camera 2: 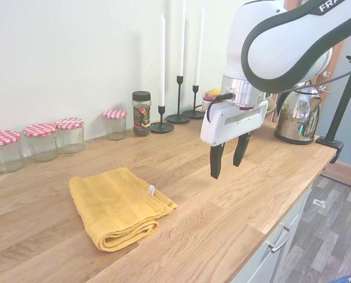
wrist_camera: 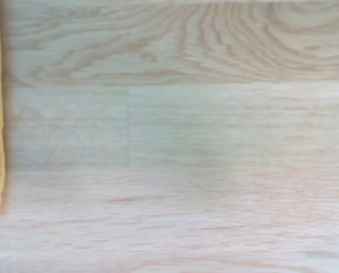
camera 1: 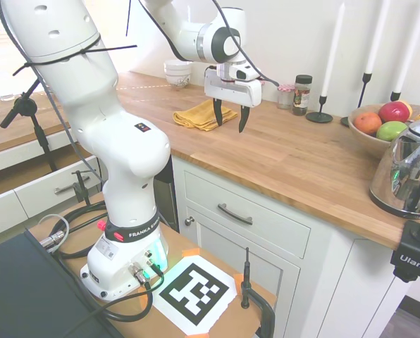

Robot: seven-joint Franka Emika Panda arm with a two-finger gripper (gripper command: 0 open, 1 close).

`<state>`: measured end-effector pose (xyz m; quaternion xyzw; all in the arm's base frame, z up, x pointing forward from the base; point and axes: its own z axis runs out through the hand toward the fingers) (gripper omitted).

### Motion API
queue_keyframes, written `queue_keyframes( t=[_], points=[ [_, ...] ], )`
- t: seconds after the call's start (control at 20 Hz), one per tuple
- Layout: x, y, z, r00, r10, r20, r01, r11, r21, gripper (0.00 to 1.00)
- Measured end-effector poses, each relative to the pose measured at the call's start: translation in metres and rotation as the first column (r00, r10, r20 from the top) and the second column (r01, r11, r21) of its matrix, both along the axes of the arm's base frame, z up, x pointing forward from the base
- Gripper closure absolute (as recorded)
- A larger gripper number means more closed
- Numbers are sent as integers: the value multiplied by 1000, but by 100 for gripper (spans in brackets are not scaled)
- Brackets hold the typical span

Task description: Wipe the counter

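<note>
Yellow cloth (camera 2: 119, 206): lying folded on the tabletop (camera 2: 222, 206), untouched.
End effector (camera 2: 228, 160): hovering beside it, fingers apart, holding nothing.
Progress: wiping seemingly not begun.

The worktop (camera 2: 234, 194) is warm-brown wood w/ plain plank grain and a smooth, low-sheen finish; in the wrist view its grain (wrist_camera: 175, 131) shows as pale arcs and straight seams; on it, a folded yellow cloth (camera 2: 119, 206) looks soft and matt, w/ a ribbed weave and a small white tag; behind the cloth, clear glass jars (camera 2: 43, 141) w/ red-checked lids; the kettle (camera 2: 298, 115) at the worktop's end is mirror-bright metal; candlesticks (camera 2: 178, 100) near it are matt black, candles waxy white; the hand (camera 2: 228, 159) has a glossy white plastic shell and matt black fingers (camera 2: 215, 160); cabinet fronts (camera 1: 245, 232) below the worktop are painted white, w/ brushed metal handles.
</note>
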<state>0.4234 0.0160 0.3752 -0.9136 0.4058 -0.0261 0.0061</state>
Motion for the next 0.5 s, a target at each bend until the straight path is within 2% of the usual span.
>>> queue_keyframes(
  t=[0.5],
  points=[
    [8, 18, 14, 999, 32, 27, -32, 999, 0, 0]
  ],
)
